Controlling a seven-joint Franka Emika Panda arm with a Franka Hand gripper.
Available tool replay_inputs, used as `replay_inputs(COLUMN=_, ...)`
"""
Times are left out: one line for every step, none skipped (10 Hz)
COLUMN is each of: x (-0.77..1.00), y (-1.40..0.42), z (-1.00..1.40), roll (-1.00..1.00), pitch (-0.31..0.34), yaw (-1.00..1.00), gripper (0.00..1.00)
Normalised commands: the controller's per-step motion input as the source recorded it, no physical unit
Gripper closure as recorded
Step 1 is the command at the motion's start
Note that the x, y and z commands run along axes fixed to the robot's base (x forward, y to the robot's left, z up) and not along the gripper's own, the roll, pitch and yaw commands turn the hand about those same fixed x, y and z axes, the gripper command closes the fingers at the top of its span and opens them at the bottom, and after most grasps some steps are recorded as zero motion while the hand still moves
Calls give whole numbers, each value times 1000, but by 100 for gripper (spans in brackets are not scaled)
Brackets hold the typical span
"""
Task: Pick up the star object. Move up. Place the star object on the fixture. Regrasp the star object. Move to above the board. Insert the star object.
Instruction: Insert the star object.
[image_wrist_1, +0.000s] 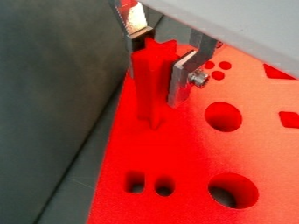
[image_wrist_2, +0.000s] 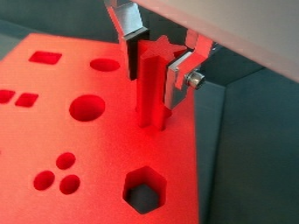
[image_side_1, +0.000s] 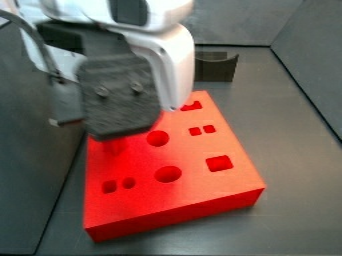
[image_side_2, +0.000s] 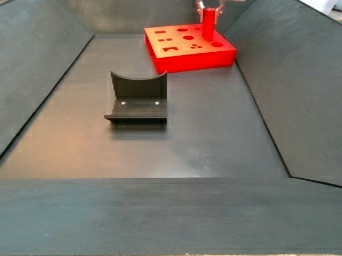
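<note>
Gripping small red star-ended peg (image_wrist_2: 152, 83) upright, gripper (image_wrist_2: 158, 52) over thick red holed board (image_wrist_2: 70, 140); insertion underway, release left.

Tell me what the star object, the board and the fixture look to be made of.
Star object, clamped in the end effector over the board: red, matte, probably plastic, possibly printed.
Board: same uniform red with crisp cut-out holes, likely plastic too.
Fixture: dark, dull, with small pale fastener dots; plastic or painted metal, unclear.
</note>
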Motion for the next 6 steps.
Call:
replay_inputs(x=774, y=0, z=-849, roll=94, pitch=106, yaw=0, gripper=100)
replay_inputs(x=466, y=0, z=-894, roll=139, pitch=11, yaw=0, gripper=100)
replay_inputs(x=0, y=-40, z=-346, roll=127, pitch=-63, yaw=0, gripper=100)
replay_inputs(x=37, y=0, z=0, roll=0, pitch=36, yaw=0, gripper=100)
replay_inputs(x=0, y=0, z=0, roll=0, pitch=27, yaw=0, gripper=100)
replay_inputs(x=0, y=0, z=0, roll=0, pitch=0, yaw=0, gripper=100)
